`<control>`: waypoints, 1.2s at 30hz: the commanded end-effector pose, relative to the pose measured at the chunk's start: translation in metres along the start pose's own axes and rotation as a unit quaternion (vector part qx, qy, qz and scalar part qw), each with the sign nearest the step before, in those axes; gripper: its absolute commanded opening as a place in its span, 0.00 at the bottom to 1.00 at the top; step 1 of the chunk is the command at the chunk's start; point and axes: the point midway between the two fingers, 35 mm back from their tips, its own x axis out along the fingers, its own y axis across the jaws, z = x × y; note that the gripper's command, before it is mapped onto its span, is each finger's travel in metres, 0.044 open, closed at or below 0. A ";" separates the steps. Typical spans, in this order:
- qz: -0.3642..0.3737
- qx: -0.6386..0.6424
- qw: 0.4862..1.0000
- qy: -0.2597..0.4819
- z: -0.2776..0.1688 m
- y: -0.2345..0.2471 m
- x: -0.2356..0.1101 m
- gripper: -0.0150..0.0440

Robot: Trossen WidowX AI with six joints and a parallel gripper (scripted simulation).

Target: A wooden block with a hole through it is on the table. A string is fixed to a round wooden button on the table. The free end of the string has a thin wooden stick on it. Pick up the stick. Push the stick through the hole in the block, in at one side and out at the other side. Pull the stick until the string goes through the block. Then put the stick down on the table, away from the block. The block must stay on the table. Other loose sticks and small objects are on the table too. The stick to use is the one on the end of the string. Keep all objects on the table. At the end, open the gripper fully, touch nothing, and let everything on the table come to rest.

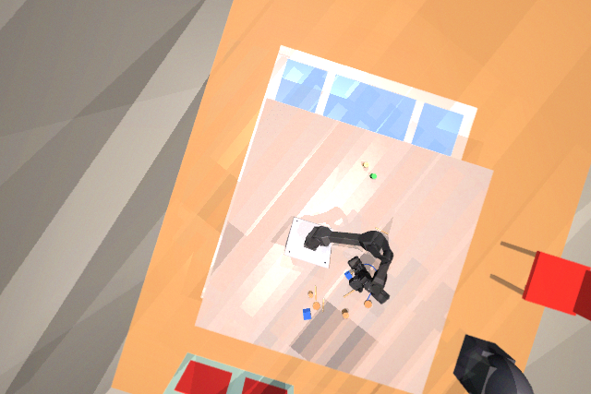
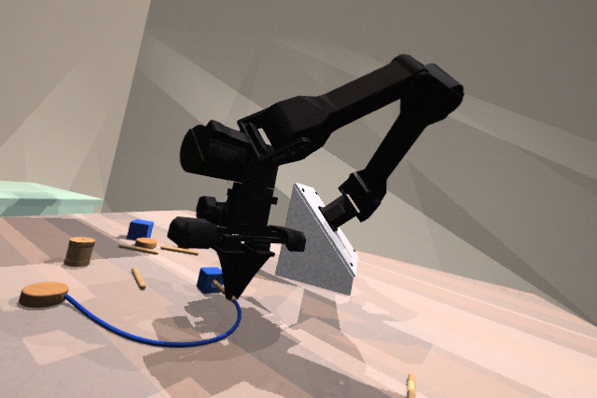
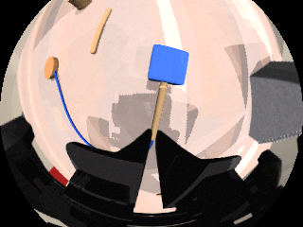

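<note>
My gripper point(image 2: 232, 294) point(image 3: 153, 132) point(image 1: 355, 280) is shut on the thin wooden stick point(image 2: 218, 285) point(image 3: 159, 109) and holds it low over the table. The stick points at the blue block with the hole point(image 2: 208, 280) point(image 3: 169, 64) point(image 1: 347, 274), and its far tip meets the block's near face. I cannot tell whether the tip is inside the hole. The blue string point(image 2: 145, 337) point(image 3: 66, 104) curves from the stick's held end along the table to the round wooden button point(image 2: 43, 293) point(image 3: 51, 67) point(image 1: 367, 304).
A second blue cube point(image 2: 140, 228) point(image 1: 307, 314), a wooden cylinder point(image 2: 79, 250), a small disc point(image 2: 145, 242) and loose sticks point(image 2: 138, 277) point(image 3: 100, 30) lie beyond the block. Another stick point(image 2: 410, 386) lies at the front right. The arm's base plate point(image 2: 318, 249) stands behind.
</note>
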 end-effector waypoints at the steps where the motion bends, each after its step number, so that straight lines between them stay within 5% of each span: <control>1: -0.001 -0.001 1.000 -0.002 0.008 0.000 0.001 0.25; 30: 0.000 -0.001 1.000 -0.002 0.044 0.000 0.000 0.25; 36: 0.000 0.001 1.000 -0.001 0.040 0.000 -0.001 0.46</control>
